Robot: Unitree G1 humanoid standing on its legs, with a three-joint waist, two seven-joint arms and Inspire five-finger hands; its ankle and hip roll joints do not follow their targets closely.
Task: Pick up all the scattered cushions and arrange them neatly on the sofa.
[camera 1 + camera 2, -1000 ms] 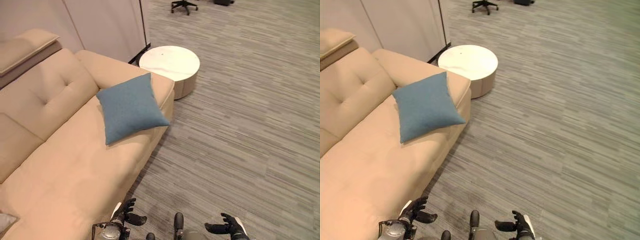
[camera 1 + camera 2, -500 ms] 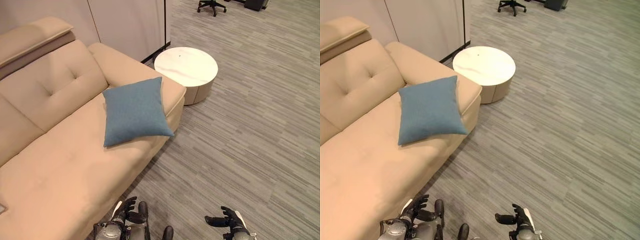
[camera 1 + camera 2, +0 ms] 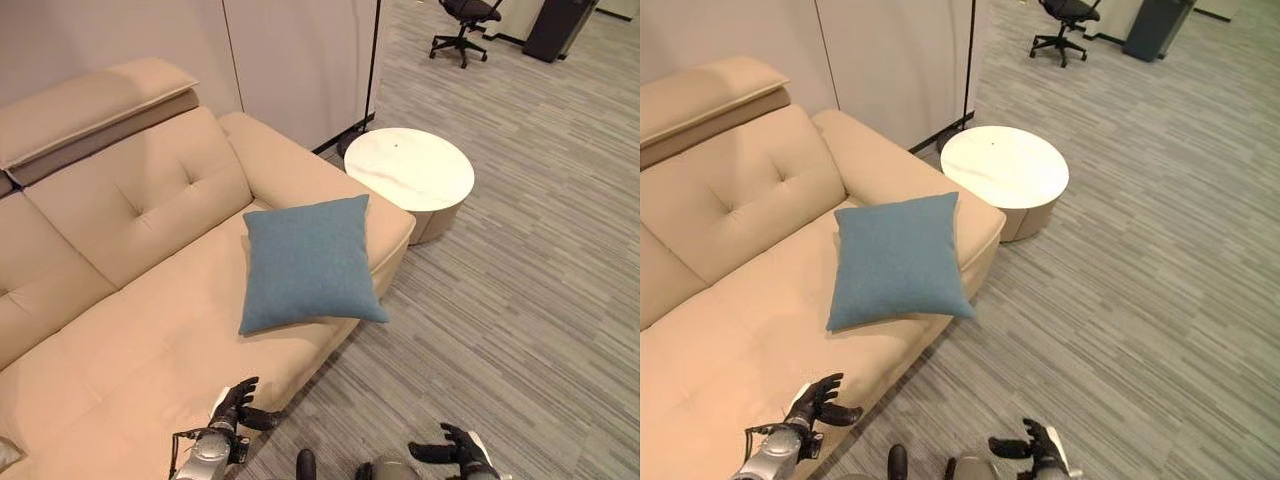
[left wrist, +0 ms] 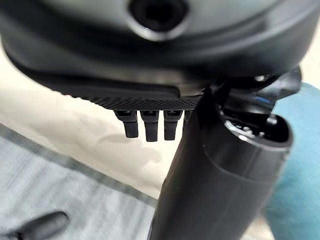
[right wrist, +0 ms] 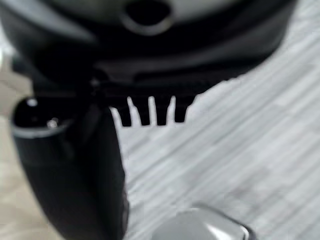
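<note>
A blue square cushion [image 3: 311,262] lies on the beige sofa [image 3: 130,330], leaning against its armrest at the right end; it also shows at the edge of the left wrist view as a teal cushion [image 4: 299,165]. My left hand [image 3: 235,404] hovers low over the sofa seat's front edge, fingers relaxed and holding nothing. My right hand [image 3: 455,448] hangs over the carpet at the lower right, open and empty. Both hands are well short of the cushion.
A round white side table [image 3: 409,172] stands just past the sofa's armrest. A black office chair [image 3: 463,20] is far back on the grey striped carpet. A light partition wall [image 3: 290,60] runs behind the sofa. A grey corner of something [image 3: 8,452] peeks in at the lower left.
The camera has swung, so the sofa, cushion and table sit further right and lower in the picture. My left hand now hovers over the seat edge; neither hand has taken anything.
</note>
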